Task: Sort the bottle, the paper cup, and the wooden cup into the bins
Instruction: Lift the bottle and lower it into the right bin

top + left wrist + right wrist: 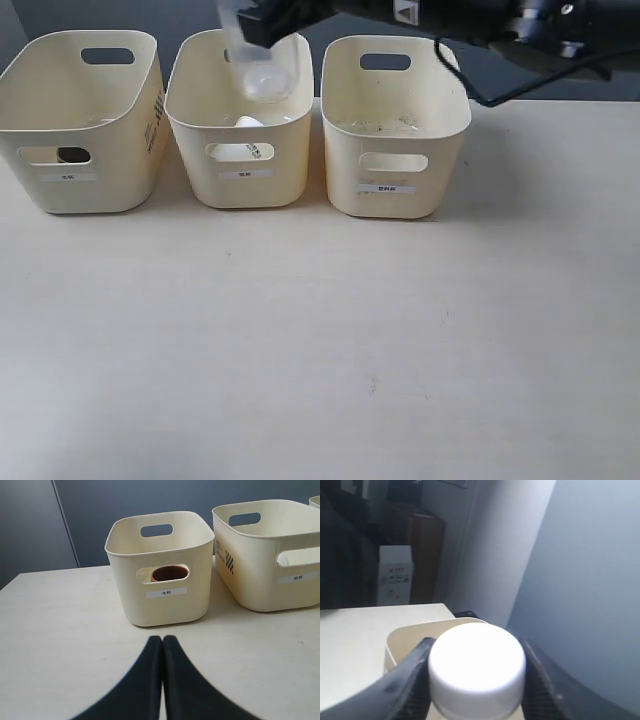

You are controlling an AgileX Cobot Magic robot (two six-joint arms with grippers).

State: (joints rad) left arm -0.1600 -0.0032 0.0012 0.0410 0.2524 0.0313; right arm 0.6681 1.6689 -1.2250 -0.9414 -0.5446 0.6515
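My right gripper (262, 25) reaches in from the right and is shut on the clear bottle (263, 70), which hangs above the middle bin (190, 110). In the right wrist view the bottle's white cap (477, 667) is clamped in my right gripper (476, 646), with a bin rim (395, 637) below. The white paper cup (246, 124) lies inside the middle bin. The brown wooden cup (167, 573) shows through the handle cut-out of the left bin (160, 610); it is a dark spot (72, 155) in the exterior view. My left gripper (162, 640) is shut and empty, well above the table before the left bin.
The right bin (395, 200) stands beside the middle one; something clear glints inside it. The right arm and its cable (490, 95) cross above the right bin. The middle bin (270, 555) also shows in the left wrist view. Bare table (320, 350) spreads in front.
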